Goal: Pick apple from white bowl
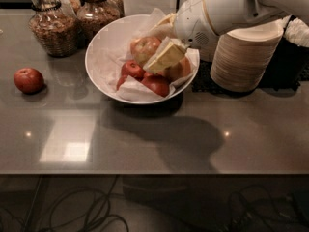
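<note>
Glossy grey-brown table (145, 144), with pale light patches reflected at front left. The gripper (159, 42) hangs over the back centre. The white bowl (104, 71) stands on the tabletop directly under it. Far to the gripper's left as seen, a small red apple (29, 79) lies alone, well apart from the bowl. Behind and left of the gripper, glass jars (53, 25) with brown contents stand near the bowl's rim. Just right of the gripper, a stack of beige paper bowls (246, 62) stands on a dark mat (203, 83). Cannot tell whether the mat touches the bowl.
</note>
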### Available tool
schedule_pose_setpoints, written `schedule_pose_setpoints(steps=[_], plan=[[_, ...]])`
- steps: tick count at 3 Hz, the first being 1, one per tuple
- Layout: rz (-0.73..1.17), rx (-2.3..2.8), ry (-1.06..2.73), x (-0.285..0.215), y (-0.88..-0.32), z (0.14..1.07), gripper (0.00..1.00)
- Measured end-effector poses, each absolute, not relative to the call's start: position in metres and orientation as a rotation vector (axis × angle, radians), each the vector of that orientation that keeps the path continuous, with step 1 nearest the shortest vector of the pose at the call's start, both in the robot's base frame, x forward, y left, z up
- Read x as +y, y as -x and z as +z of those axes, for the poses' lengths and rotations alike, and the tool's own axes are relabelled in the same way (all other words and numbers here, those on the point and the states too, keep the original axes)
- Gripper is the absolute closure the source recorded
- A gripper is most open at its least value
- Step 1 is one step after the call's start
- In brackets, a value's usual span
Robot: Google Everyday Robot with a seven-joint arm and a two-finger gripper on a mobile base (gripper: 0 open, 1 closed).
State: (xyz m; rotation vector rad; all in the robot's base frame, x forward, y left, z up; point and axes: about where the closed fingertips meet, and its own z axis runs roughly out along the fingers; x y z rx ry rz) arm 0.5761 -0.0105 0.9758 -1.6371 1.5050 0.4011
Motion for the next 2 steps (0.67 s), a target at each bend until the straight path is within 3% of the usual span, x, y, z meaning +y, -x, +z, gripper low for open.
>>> schedule_pose_setpoints(steps=[2], plan=[[0.41,1.448,1.686,0.0201,-0.5887,0.9938,1.0]])
